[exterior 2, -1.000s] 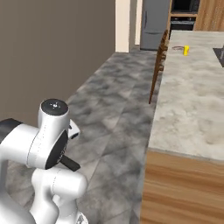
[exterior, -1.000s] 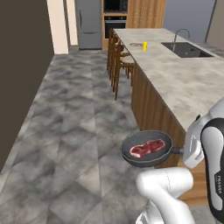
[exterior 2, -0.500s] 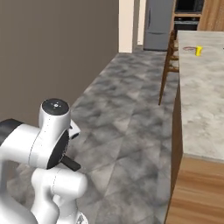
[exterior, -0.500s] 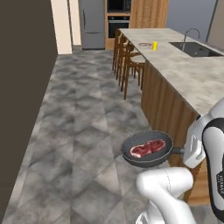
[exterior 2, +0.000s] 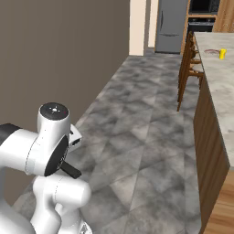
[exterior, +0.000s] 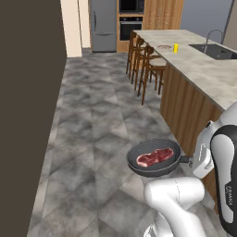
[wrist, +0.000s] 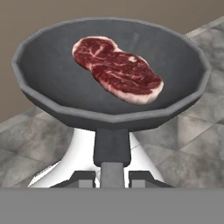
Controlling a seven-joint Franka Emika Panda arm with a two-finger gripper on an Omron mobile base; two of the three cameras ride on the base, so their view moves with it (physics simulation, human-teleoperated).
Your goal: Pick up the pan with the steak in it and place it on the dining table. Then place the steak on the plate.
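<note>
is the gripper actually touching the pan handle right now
Touching. The hand view shows the gripper with its two fingertips closed on either side of the pan handle, and the pan is carried above the floor.

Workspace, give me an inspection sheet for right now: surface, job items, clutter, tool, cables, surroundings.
Surface: dining table with pale stone top and wooden sides, to the arm's right.
Job's things: pan carried above the grey floor, level; steak lying flat inside it; plate at the table's far end.
Clutter: yellow cup beside the plate; sink with tap set into the table.
Tool: tool shut on the pan's handle.
Cables: nothing seen.
Surroundings: wooden stools along the table, fridge and oven at the far wall, dark wall on the left.
</note>
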